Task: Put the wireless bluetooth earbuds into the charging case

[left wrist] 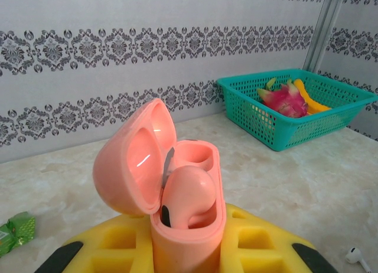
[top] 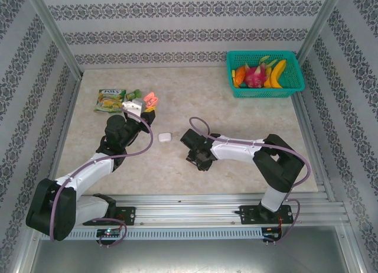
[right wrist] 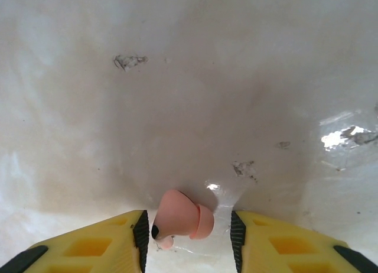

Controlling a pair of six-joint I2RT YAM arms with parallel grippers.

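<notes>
Merely tiny, rounded salmon-pink earbud (right wrist: 177, 218), black dot near stem.

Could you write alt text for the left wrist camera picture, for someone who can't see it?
An open salmon-pink charging case, gripped in the left hand, holds one pink earbud; its other slot is empty. On the table sit a teal basket of fruit and, at lower right, a white earbud.
</notes>
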